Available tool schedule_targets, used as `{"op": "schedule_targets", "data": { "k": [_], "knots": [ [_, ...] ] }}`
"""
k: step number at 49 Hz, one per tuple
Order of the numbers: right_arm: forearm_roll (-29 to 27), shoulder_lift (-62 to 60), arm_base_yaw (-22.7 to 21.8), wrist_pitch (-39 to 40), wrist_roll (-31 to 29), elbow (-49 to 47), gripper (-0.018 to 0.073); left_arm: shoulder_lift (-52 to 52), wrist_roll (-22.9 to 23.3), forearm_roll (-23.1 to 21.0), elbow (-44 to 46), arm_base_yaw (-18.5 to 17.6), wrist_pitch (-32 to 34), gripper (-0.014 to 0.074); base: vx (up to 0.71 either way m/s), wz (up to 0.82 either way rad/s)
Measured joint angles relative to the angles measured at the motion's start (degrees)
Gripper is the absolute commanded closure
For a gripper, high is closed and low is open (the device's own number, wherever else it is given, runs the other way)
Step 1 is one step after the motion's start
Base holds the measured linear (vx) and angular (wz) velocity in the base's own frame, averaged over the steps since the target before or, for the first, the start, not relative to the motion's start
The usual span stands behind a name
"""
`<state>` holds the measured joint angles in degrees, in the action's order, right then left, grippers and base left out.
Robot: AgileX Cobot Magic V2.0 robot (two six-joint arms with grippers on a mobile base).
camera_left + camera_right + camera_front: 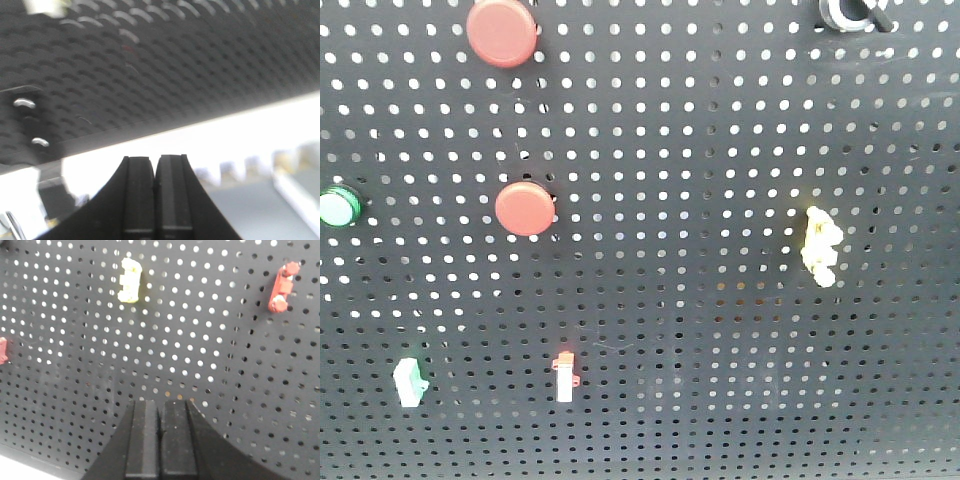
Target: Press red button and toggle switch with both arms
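Observation:
In the front view, two round red buttons sit on the black pegboard (720,150): one at the top (501,32), one lower (525,208). A small red-and-white switch (564,376) sits below them and a yellow switch (820,246) at the right. Neither gripper shows in this view. My left gripper (155,160) is shut and empty, below the pegboard's lower edge (150,127). My right gripper (160,402) is shut and empty, facing the board, below the yellow switch (129,280) and left of a red switch (281,287).
A green button (338,205) sits at the board's left edge, a green-and-white switch (409,381) at lower left, and a black-and-white knob (850,12) at top right. A metal bracket with screws (27,120) holds the board's bottom corner.

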<state>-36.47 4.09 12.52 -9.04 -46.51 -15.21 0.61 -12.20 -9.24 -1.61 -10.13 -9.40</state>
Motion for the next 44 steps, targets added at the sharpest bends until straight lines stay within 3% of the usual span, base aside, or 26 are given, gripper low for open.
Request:
{"op": "schedule_targets", "data": {
  "k": [7,44],
  "knots": [
    [0.0,0.0,0.0,0.0,0.0,0.0,0.0562,0.0,3.4,3.9,0.0,0.0,1.3,0.0594,0.00,0.00],
    [0.0,0.0,0.0,0.0,0.0,0.0,0.0562,0.0,4.1,4.0,0.0,0.0,1.4,0.0594,0.00,0.00]
  ]
}}
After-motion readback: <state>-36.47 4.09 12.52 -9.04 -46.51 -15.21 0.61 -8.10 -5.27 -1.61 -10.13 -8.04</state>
